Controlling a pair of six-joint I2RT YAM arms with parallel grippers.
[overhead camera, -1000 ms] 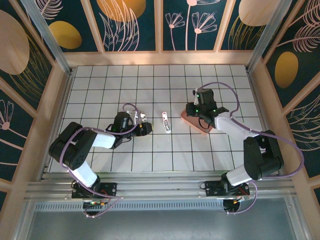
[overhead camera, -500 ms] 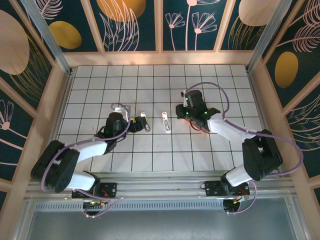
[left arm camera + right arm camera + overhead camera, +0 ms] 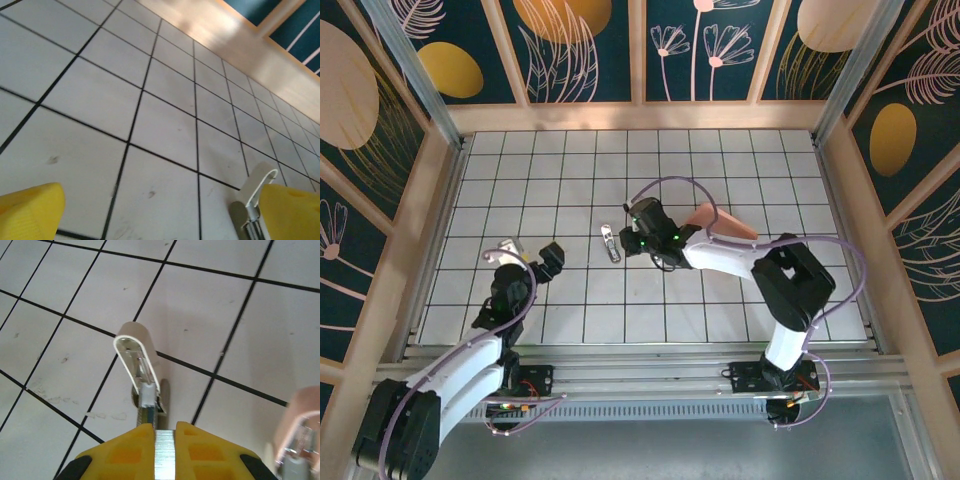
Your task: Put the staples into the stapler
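Right wrist: right gripper (image 3: 164,432) jaws narrow, yellow pads (image 3: 125,452) clamped on the staples (image 3: 164,452), a thin silvery strip upright in the slot between them. Strip end points at the stapler (image 3: 139,360), just ahead of the fingertips; contact cannot be told. Stapler is open, white lid raised, grey inner rail exposed beneath it.

Top external: right gripper (image 3: 633,240) just beside the stapler (image 3: 610,243), which lies near the middle of the table (image 3: 650,320), slightly toward its left edge. Pink tray (image 3: 725,222) right of centre, partly covered by the right arm.

Left gripper (image 3: 528,258) left of the table's centre, about two tiles left of the stapler.

Left wrist: left gripper (image 3: 160,200) jaws wide, bare tiles between the yellow pads.
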